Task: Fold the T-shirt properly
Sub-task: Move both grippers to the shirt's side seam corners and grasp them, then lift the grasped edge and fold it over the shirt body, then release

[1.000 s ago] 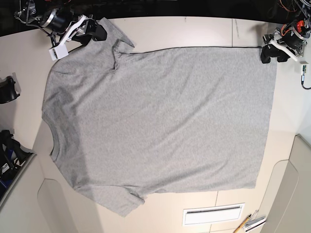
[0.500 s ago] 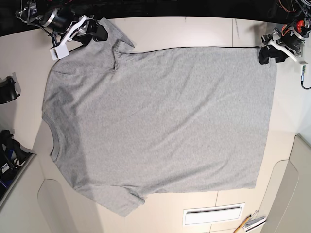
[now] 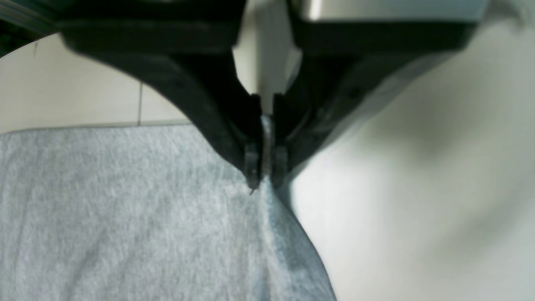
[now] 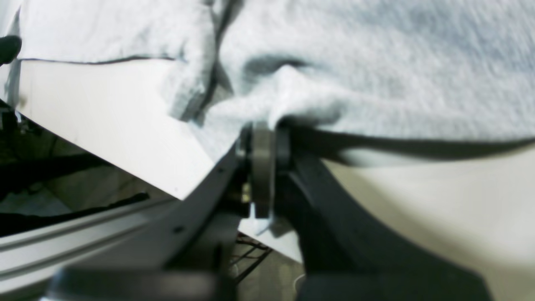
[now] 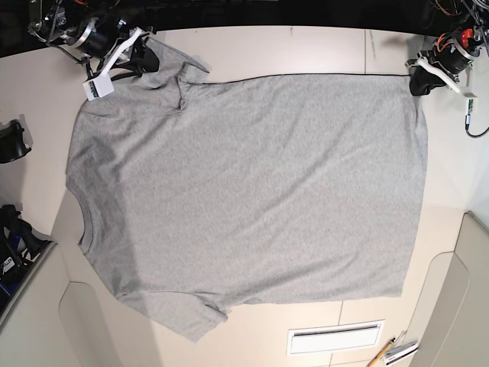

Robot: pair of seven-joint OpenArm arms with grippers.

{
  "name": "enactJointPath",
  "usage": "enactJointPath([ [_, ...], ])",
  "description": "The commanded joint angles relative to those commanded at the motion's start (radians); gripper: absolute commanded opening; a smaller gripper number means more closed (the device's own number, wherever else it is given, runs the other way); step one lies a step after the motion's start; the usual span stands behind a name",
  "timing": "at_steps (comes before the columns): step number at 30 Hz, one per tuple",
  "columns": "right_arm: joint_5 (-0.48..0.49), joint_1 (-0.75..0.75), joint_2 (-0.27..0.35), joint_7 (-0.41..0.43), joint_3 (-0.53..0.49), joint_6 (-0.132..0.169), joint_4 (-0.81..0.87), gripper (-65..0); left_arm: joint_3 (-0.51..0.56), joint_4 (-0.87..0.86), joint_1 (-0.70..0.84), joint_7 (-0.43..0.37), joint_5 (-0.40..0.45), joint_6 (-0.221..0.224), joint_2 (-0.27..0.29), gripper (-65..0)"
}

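1. The T-shirt [image 5: 252,191] lies spread flat, plain grey side up, on the pale table [image 5: 306,50], its ribbed neck at the base view's left edge and its hem at the right.
2. The left gripper [image 3: 262,173] is clenched on a thin fold of the hem corner; grey cloth fills the narrow slit between its jaws and spreads out below and to their left.
3. The right gripper [image 4: 263,138] is clamped on a bunched ridge of sleeve fabric, which rises directly above its jaws.
4. In the base view, the 2 grippers sit at the shirt's 2 far corners, right gripper at the left, left gripper [image 5: 422,79] at the right.
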Motion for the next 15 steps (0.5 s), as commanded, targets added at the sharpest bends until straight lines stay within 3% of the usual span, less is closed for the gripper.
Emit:
enactJointPath([
  [1, 0.004, 0.0, 0.0, -0.023, 0.0, 0.008, 0.0, -65.0, 0.0, 0.0, 0.0, 0.0, 0.0, -0.015, -0.002, -65.0],
  [2, 0.015, -0.002, 0.0, -0.047, 0.0, 0.013, 0.0, -65.0, 0.0, 0.0, 0.0, 0.001, 0.0, -0.057, -0.005, -65.0],
  [4, 0.044, -0.005, 0.0, -0.08, 0.006, 0.013, 0.0, -65.0, -0.003, 0.0, 0.0, 0.009, -0.001, -0.057, -0.008, -65.0],
  [8, 0.105, -0.005, 0.0, -0.111, 0.053, 0.051, 0.001, -65.0, -0.008, 0.002, 0.0, 0.06, -0.008, -0.057, -0.008, -65.0],
  [11, 0.137, -0.005, 0.0, -0.137, 0.1, 0.056, 0.002, -65.0, -0.044, 0.011, 0.0, 0.076, -0.083, -0.057, -0.008, -65.0],
  [13, 0.175, -0.006, 0.0, -0.163, 0.129, 0.076, 0.002, -65.0, -0.085, 0.019, 0.0, 0.093, -0.143, -0.057, -0.008, -65.0],
  [15, 0.189, -0.015, 0.0, -0.178, 0.147, 0.08, 0.002, -65.0, -0.129, 0.027, 0.0, 0.14, -0.198, -0.057, -0.008, -65.0],
])
